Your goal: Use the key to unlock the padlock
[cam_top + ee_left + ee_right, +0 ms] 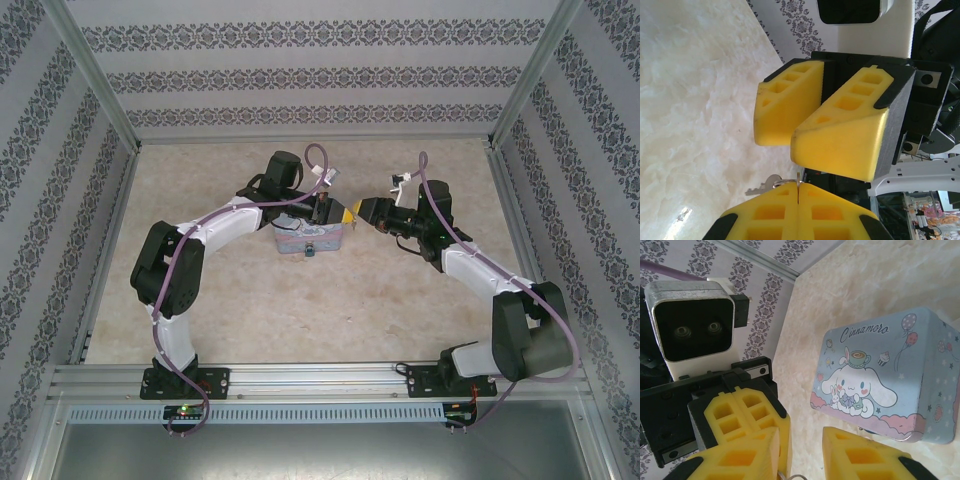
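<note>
The left gripper (pixel 798 197) and the right gripper (pixel 800 456) meet nose to nose above the middle of the desk (pixel 250 300). They are very near each other but do not touch.

The left jaws are pressed tight together. A thin bit of metal is pinched between the tips. A small ring (pixel 785 181) sits just past the tips, and the key (pixel 762 186) pokes out sideways from it, up in the air over the desk. It looks like the jaws hold the key by its ring end, but that spot is too small to be sure.

The right jaws are partly open with nothing in them. The two yellow fingers stand a little apart and point at the left jaws.

The tin (pixel 880 375) sits on the desk just below and beside the two grippers. It is light blue, with a white cartoon dog and balloons on it.

The padlock (pixel 311 250) is a tiny blue thing at the near side of the tin, touching it or very close. No gripper touches the padlock.
</note>
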Motion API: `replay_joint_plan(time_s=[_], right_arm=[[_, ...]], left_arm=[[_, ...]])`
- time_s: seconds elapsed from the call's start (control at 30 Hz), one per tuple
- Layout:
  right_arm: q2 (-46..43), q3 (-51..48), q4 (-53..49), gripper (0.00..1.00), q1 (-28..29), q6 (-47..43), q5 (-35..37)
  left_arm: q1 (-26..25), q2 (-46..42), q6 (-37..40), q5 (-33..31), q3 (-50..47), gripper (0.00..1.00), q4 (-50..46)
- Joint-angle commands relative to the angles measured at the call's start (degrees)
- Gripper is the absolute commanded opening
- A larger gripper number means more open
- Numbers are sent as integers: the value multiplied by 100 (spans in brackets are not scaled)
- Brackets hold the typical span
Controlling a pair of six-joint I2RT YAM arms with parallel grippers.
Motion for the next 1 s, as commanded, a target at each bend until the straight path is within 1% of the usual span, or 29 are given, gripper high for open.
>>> replay_joint_plan(time_s=[0.0, 0.5, 0.63, 0.83, 0.97], right_arm=[[34, -35, 252, 29, 33, -2, -184], [113, -184, 534, 27, 33, 127, -334], [142, -213, 714, 23, 25, 237, -415], [184, -255, 853, 20, 26, 325, -550], [171, -288, 895, 14, 22, 334, -605]], left_arm=[[87, 54, 72, 150, 113, 0, 200], [91, 45, -134, 157, 79, 0, 541], [96, 41, -207, 139, 35, 0, 652], [96, 28, -286, 93, -23, 0, 796], [92, 28, -355, 60, -37, 0, 910]])
